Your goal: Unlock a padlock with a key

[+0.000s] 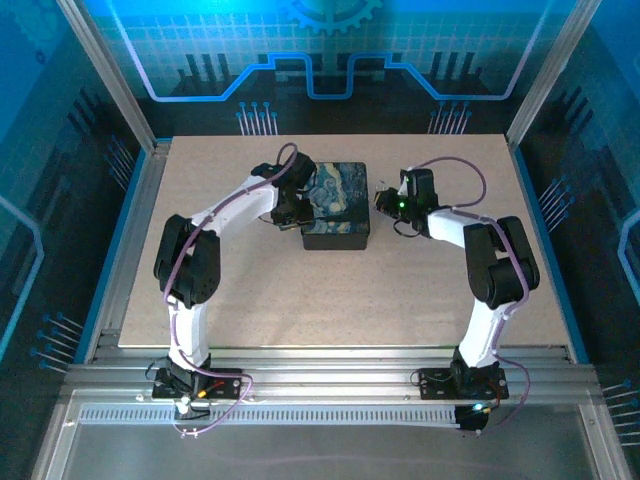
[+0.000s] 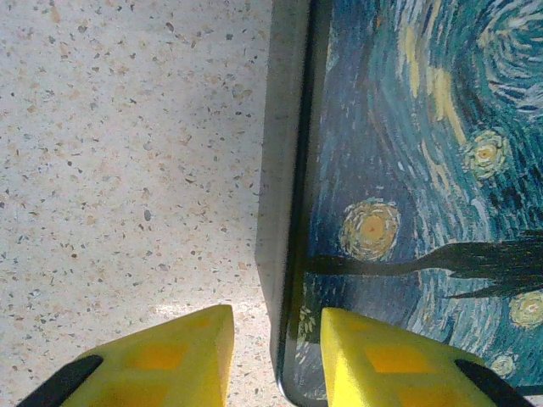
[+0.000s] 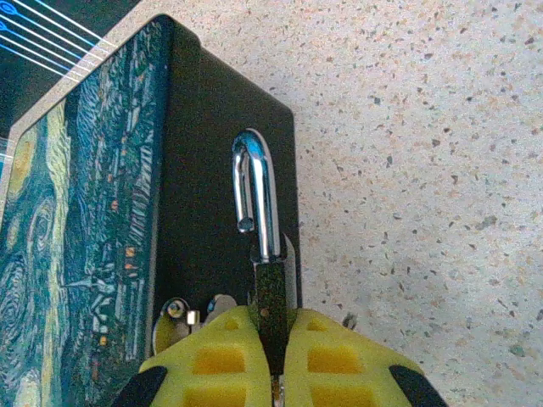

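1. Top external view. A flat table (image 1: 250, 300) of pale, speckled stone-look material carried a dark rectangular box (image 1: 335, 205) with a swirled blue-and-yellow painted lid, near mid-table. The left gripper (image 1: 289, 207) sat at the box's left edge. The right gripper (image 1: 386, 200) sat just beside its right wall. Jaw state was not legible here.
2. Left wrist view. The left gripper (image 2: 273, 320) stood partly open. Its wedge-shaped matte yellow fingers (image 2: 191, 356), with recessed square pockets, were apart and held nothing. One lay over the table, the other over the glossy lid, with the box's rounded dark rim in the gap. Contact with the box could not be determined.
3. Right wrist view. The right gripper (image 3: 271, 320) was closed tight on a small padlock (image 3: 271, 284), its slim dark body pinched between the yellow pads. The polished chrome shackle (image 3: 261, 186), hook-shaped, ran along the box's smooth black wall, and its short leg ended free of the body. Small pale metal pieces (image 3: 178, 310) showed beside one pad against that wall. Whether any was the key could not be determined.
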Robot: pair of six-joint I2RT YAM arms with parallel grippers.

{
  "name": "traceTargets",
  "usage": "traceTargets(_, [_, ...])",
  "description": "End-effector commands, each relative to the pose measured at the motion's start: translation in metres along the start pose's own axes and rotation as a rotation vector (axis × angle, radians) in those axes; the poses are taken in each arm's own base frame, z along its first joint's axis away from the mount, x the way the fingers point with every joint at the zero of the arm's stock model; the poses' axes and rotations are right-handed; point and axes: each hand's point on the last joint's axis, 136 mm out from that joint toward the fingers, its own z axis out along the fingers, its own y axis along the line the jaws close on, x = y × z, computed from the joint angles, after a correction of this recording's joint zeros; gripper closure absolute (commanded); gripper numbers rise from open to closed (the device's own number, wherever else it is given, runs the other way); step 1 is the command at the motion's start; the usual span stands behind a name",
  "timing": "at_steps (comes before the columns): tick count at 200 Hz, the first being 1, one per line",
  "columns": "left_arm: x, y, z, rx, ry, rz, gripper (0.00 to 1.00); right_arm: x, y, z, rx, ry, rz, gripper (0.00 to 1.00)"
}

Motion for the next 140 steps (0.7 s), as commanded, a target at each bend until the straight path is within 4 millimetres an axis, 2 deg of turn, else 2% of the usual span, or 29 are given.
traceTargets(1, [0.007,0.023,0.003,-0.070,0.066,-0.008,0.67,-0.017,0.005,-0.021,0.038,-0.007,-0.049,1.00])
traceTargets(22, [-0.005,0.017,-0.015,-0.025,0.025,0.006,0.65,-0.005,-0.015,-0.036,0.115,0.047,-0.070,1.00])
traceTargets(53, [-0.017,0.007,-0.037,0.045,-0.019,0.012,0.61,0.021,-0.048,-0.054,0.169,0.132,-0.069,0.91])
traceTargets(72, [-0.023,0.005,-0.044,0.074,-0.035,0.007,0.59,0.033,-0.064,-0.064,0.182,0.173,-0.060,0.74])
traceTargets(91, [-0.030,0.009,-0.050,0.093,-0.074,0.012,0.58,0.032,-0.070,-0.079,0.193,0.175,-0.078,0.69])
traceTargets(108, [-0.039,0.016,-0.054,0.135,-0.128,-0.001,0.58,0.027,-0.071,-0.094,0.201,0.159,-0.091,0.59])
traceTargets(126, [-0.047,0.027,-0.058,0.195,-0.204,-0.018,0.50,0.019,-0.077,-0.112,0.224,0.135,-0.103,0.23])
traceTargets(128, [-0.048,0.030,-0.058,0.193,-0.215,-0.020,0.45,0.019,-0.078,-0.113,0.227,0.133,-0.104,0.15])
traceTargets(129, [-0.049,0.031,-0.058,0.191,-0.223,-0.022,0.43,0.019,-0.078,-0.114,0.229,0.132,-0.105,0.08])
traceTargets(131, [-0.050,0.034,-0.060,0.189,-0.240,-0.026,0.38,0.017,-0.079,-0.116,0.233,0.126,-0.109,0.02])
traceTargets(140, [-0.056,0.047,-0.062,0.183,-0.317,-0.027,0.12,0.015,-0.085,-0.123,0.261,0.108,-0.123,0.00])
